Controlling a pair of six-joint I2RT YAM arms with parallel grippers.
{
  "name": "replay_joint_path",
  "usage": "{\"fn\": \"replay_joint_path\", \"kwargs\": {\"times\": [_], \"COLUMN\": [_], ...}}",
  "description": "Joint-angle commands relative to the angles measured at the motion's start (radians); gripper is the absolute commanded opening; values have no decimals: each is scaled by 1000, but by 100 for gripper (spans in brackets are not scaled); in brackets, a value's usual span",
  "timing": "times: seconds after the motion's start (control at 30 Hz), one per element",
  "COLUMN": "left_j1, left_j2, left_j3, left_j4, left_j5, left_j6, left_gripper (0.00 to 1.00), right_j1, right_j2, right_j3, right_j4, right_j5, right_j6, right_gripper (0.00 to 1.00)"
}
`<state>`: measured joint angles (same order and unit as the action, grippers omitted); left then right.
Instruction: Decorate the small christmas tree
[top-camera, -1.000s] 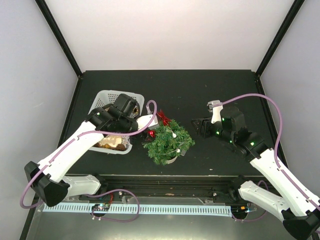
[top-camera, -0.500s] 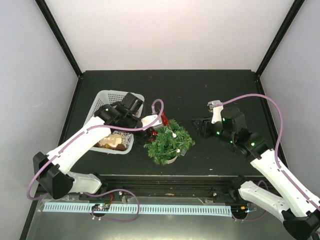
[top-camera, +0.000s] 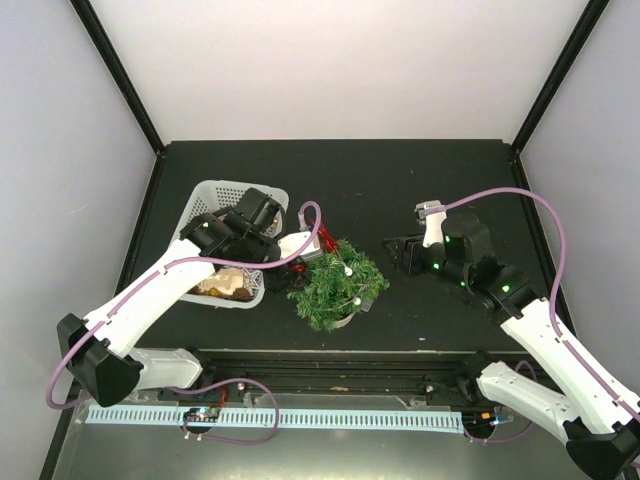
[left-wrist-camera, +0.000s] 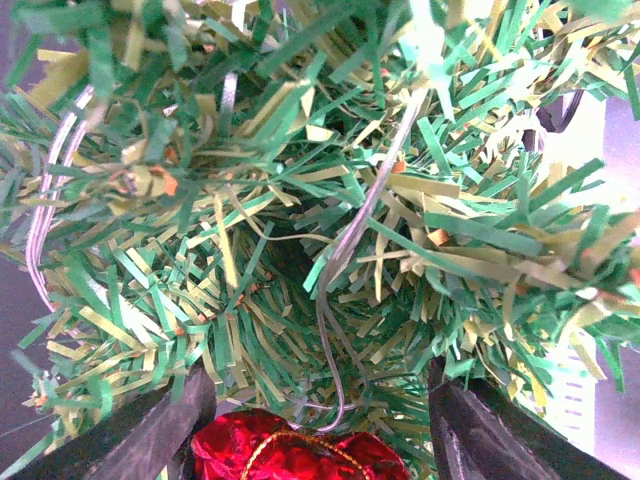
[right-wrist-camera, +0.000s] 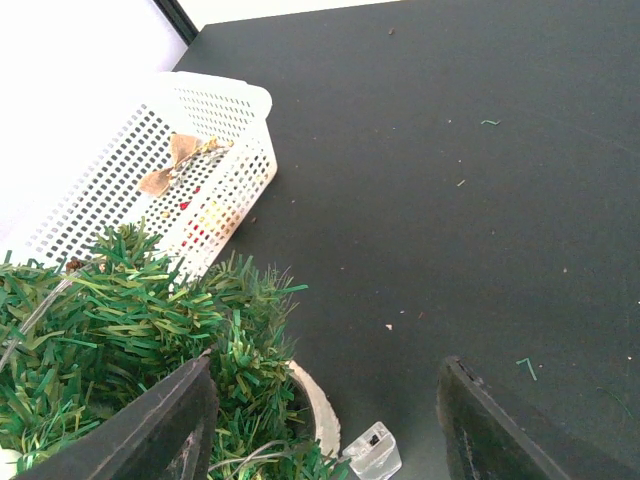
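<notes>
The small christmas tree stands on the dark tabletop, just beside the white basket. The left claw presses into its branches, fingers parted around a red ornament. The right claw hangs wide open and empty beside the tree's pot, bare tabletop beyond

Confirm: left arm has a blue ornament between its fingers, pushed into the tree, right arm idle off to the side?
Not blue. The left wrist view shows a red ornament between the left gripper fingers, pushed into the small christmas tree. The rest holds: the right gripper sits apart from the tree, holding nothing.
</notes>
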<state>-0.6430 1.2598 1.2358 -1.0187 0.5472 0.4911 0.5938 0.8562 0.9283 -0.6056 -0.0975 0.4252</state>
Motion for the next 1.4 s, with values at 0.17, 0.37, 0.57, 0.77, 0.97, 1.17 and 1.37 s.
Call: {"fn": "replay_joint_path", "kwargs": {"times": [0.17,0.37,0.57,0.77,0.97,1.17,1.37], "left_j1": [-6,-5,-3,12,132,292,299], "left_j2": [-30,-55,-71,-94,-144,-172,-137], "left_j3": [28,47,67,87,126,65,-63], "left_j4": [0,7,13,11,-3,-17,22], "left_j5": [-31,-75,-104,-141,-85,-31,-34], "left_j6": [14,9,9,10,9,30,34], "left_gripper": [66,73,76,76,76,57,35], "right_j1": [-3,-3,-3,-3,-3,-3,-3], "right_j2": [-5,0,1,-3,-6,-10,-2], "right_j3": [-6,-12,-9,-6,-8,-10,-12], "right_j4": [24,27,28,21,21,22,27], "right_j5": [-7,-6,-5,2,8,16,10], "right_j6": [-11,-13,-14,-19,-19,-20,-17], "right_gripper": [62,62,62,62,62,61,62]}}
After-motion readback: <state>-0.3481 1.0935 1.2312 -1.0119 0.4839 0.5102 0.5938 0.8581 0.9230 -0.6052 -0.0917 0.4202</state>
